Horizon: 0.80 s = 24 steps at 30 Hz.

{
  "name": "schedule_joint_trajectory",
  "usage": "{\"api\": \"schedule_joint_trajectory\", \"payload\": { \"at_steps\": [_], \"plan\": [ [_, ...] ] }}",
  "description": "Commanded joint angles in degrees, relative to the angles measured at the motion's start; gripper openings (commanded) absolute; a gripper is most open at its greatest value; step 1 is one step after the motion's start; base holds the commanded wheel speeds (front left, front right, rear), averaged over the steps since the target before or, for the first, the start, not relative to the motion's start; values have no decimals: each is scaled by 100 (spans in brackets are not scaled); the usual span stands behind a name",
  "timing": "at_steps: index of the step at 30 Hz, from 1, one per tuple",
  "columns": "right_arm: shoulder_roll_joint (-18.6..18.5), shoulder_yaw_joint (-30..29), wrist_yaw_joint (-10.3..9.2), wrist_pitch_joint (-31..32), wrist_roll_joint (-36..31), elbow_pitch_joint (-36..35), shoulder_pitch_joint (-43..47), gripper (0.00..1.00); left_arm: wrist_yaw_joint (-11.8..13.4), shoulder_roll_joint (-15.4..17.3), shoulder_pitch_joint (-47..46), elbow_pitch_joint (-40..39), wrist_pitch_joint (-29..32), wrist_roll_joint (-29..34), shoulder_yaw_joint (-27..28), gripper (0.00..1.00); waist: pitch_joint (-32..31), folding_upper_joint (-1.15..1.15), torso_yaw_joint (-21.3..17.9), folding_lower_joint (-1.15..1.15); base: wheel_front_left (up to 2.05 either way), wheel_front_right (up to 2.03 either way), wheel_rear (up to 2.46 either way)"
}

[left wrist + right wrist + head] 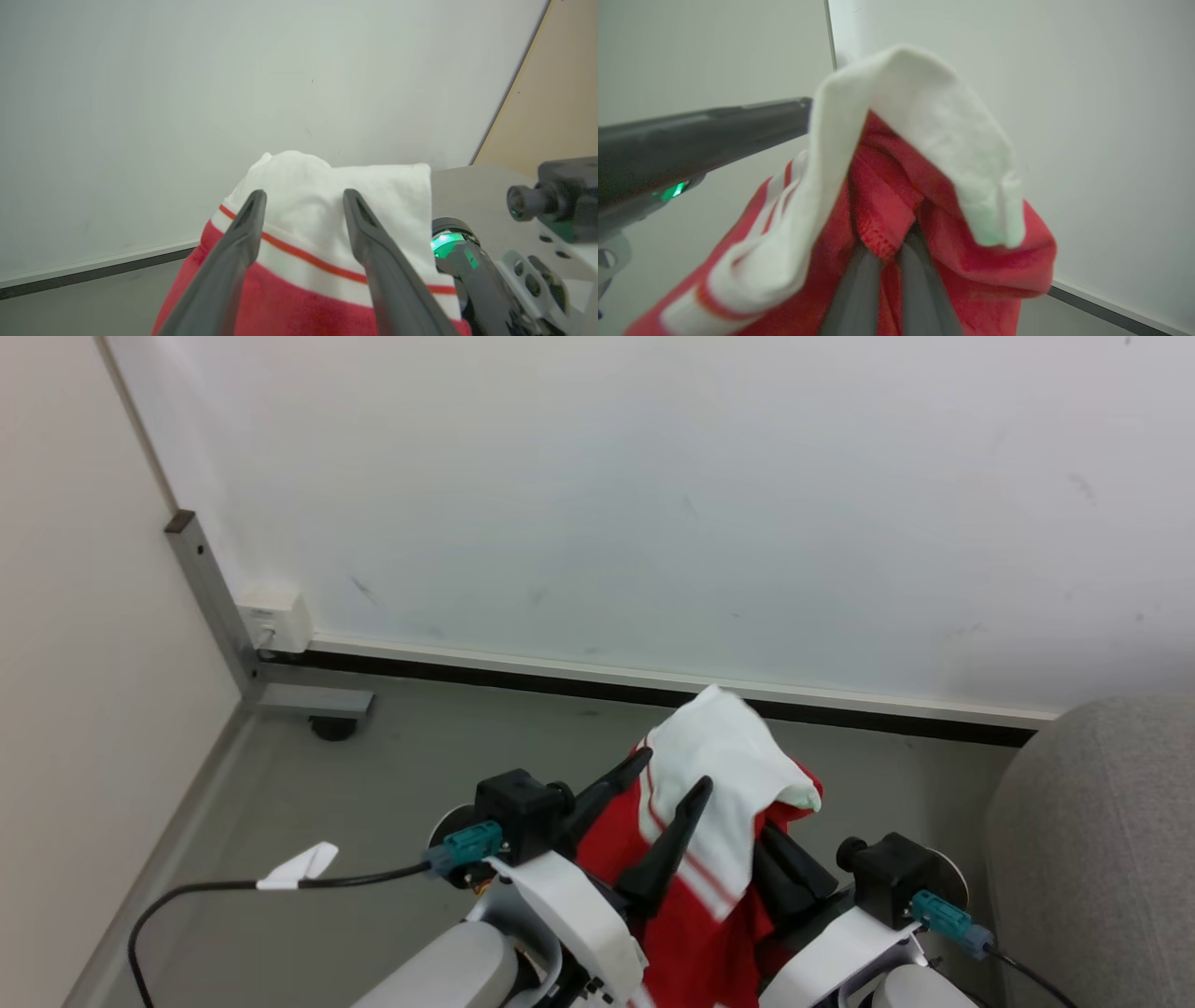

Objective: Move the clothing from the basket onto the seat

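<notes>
The clothing [719, 803], red with white stripes and a white panel, hangs in the air between my two arms. My right gripper [889, 254] is shut on a red fold of the clothing [887, 205], and the white panel drapes over its tips. In the head view the right gripper [782, 863] is mostly in plain sight, only its fingertips in the cloth. My left gripper [303, 196] stands open, its fingers [243, 233] spread against the white part of the clothing [317, 186] without pinching it. In the head view the left gripper [674, 773] is beside the garment. The seat [1092, 859], grey woven fabric, is at the lower right. The basket is out of view.
A white wall [653, 504] with a dark baseboard [607, 686] runs close in front. A metal frame post [210, 597] with a castor [331, 726] and a wall socket [273, 616] stand in the left corner. A black cable [233, 887] with a white tag crosses the grey floor.
</notes>
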Motion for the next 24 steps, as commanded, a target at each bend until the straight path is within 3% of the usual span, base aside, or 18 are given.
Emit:
{"api": "schedule_joint_trajectory", "payload": {
  "at_steps": [1, 11, 24],
  "plan": [
    [-31, -35, -12, 1, 26, -31, 44, 0, 0, 18, 21, -12, -36, -80, -1, 100, 22, 0, -93, 0, 0, 0, 0],
    [-257, -535, -12, -1, 53, -363, 56, 0, 52, 87, 96, -67, -114, -77, 4, 100, 203, 0, -931, 0, 0, 0, 0],
    [-417, -1632, -12, -1, -179, -1205, 181, 0, 73, 247, 84, -190, -289, 78, 5, 100, 435, 0, -2440, 0, 0, 0, 0]
  ]
}}
